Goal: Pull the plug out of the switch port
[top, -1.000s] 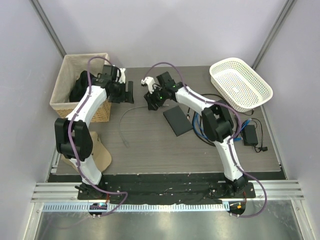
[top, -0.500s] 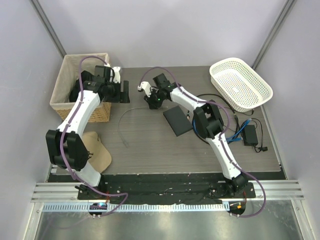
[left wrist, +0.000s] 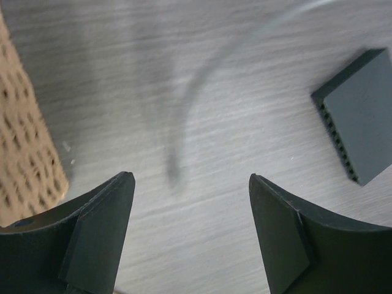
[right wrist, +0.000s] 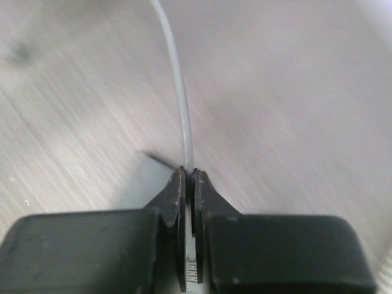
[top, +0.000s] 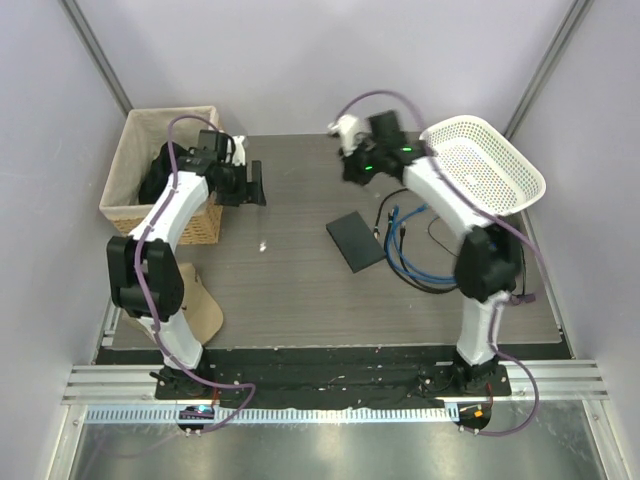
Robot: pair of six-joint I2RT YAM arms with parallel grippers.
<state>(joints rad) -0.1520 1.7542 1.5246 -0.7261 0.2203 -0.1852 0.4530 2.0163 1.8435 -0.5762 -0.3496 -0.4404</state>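
The counter [top: 300, 290] is grey and looks like wood, with thin lines running across it. Three plain, pale walls stand around it: a back wall [top: 320, 60], a left wall [top: 40, 220] and a right wall [top: 605, 260]. A grey metal pole [top: 97, 55] leans up in each far corner. At the near edge lie a black strip [top: 330, 358], then silver rails [top: 560, 385], then a shiny metal sheet [top: 330, 450]. The light is soft and even.
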